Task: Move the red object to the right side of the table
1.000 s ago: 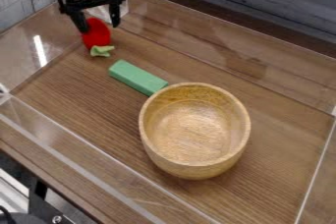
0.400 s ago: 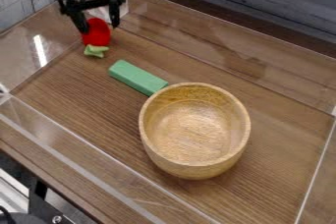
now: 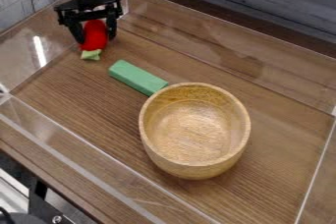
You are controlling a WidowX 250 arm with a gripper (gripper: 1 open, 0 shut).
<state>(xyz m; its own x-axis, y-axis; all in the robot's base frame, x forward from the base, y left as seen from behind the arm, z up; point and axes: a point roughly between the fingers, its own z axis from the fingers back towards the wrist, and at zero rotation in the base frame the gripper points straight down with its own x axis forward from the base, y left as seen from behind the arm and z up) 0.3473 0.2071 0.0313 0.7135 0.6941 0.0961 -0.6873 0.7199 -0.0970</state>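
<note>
Red object [image 3: 92, 37] between open hand [image 3: 89, 28]

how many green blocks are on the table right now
1. The flat green block lies near the table's middle, touching the wooden bowl's rim. The red object's leafy end is green too, but no block.

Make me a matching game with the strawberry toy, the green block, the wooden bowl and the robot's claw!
Things:
1. red object
2. green block
3. wooden bowl
4. end effector

Descriptions:
A. big, round and empty
B. flat, lying beside the bowl's rim
C. open, pointing down around the toy
D. small, with a leafy green end, at the table's far left

Pairs: 1-D, 2-B, 3-A, 4-C
</note>
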